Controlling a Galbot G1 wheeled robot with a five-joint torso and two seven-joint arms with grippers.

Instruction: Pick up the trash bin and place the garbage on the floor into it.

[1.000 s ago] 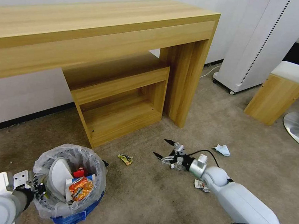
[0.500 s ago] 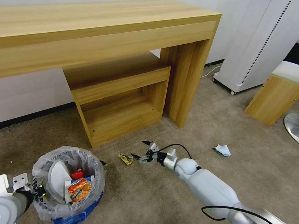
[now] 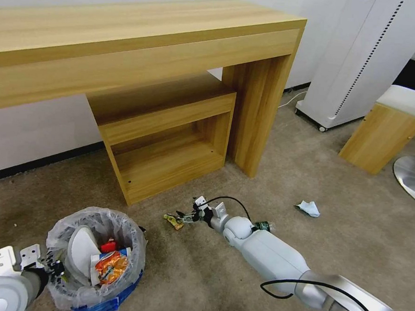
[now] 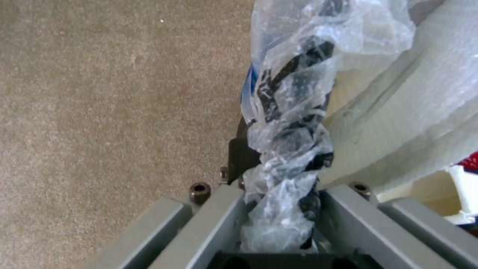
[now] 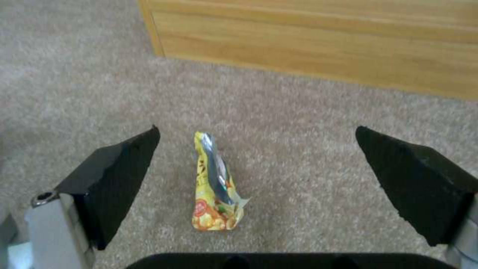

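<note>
Head view, bin: the trash bin (image 3: 96, 256) stood on the beige floor (image 3: 200, 277) at the robot's left, its clear liner bag spread over the rim; a white slipper (image 3: 80, 251) and an orange snack packet (image 3: 111, 264) already lay inside, so part of the garbage was judged collected.
Head view, left arm: the left claw (image 3: 53, 268) sat at the bin's near rim, against the liner.
Head view, right arm: the right claw (image 3: 185, 216) reached low over the carpet, just beside a yellow snack wrapper (image 3: 174, 220) lying in front of the wooden shelf unit (image 3: 167, 125); the wooden counter (image 3: 130, 33) stood above that unit.
Head view, what was left: a crumpled white tissue (image 3: 309, 208) lay well apart on the right; a small green-labelled bottle (image 3: 262, 225) lay beside the right forearm; both, and the wrapper, were not yet in the bin.
Left wrist view: the left claw (image 4: 279, 220) was clenched on the bin's rim with bunched liner plastic caught between the fingers; carpet showed on one side, the bin's contents on the other.
Right wrist view: the right claw (image 5: 279, 179) was released, its black fingertips (image 5: 119, 168) spread wide and holding nothing; the yellow snack wrapper (image 5: 215, 183) lay on the carpet between them, nearer one tip and untouched; the grasp was judged still to come.
</note>
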